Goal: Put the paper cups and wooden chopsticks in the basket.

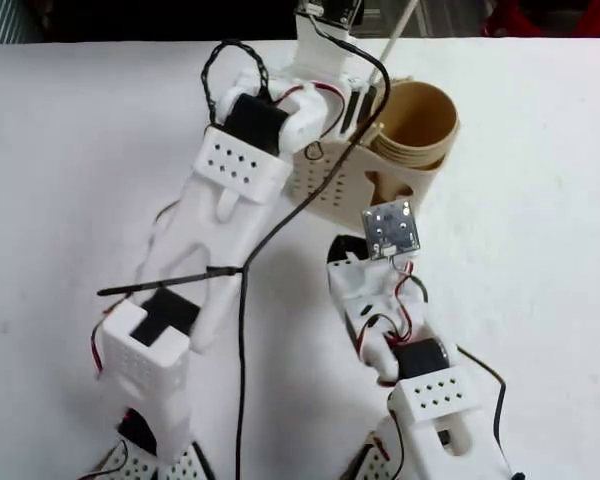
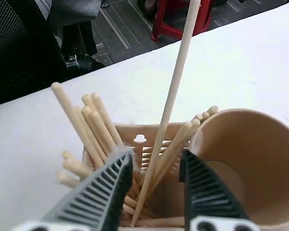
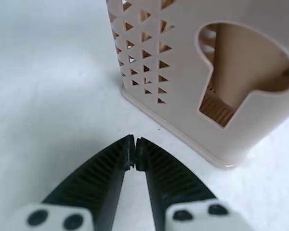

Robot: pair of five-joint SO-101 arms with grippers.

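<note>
Left hand [image 2: 156, 156]: jaws parted, ungripped chopstick [image 2: 173, 82] between, standing in basket [image 2: 139, 138]; advise withdrawing straight up. Right hand [image 3: 135, 151]: closed, empty.

The left arm [image 1: 230, 215] and right arm [image 1: 380, 300] are white plastic shells with black motor blocks [image 1: 255, 122] at the joints and rows of round vent holes [image 1: 235, 165]. A thick black cable [image 1: 242, 350] runs from 12 to 6 o'clock, and thin red wires [image 1: 405, 312] loop nearby. The left end effector [image 2: 156, 156] and right end effector [image 3: 135, 147] have black ribbed fingers [image 2: 106, 192] on white bases [image 3: 58, 219].
</note>
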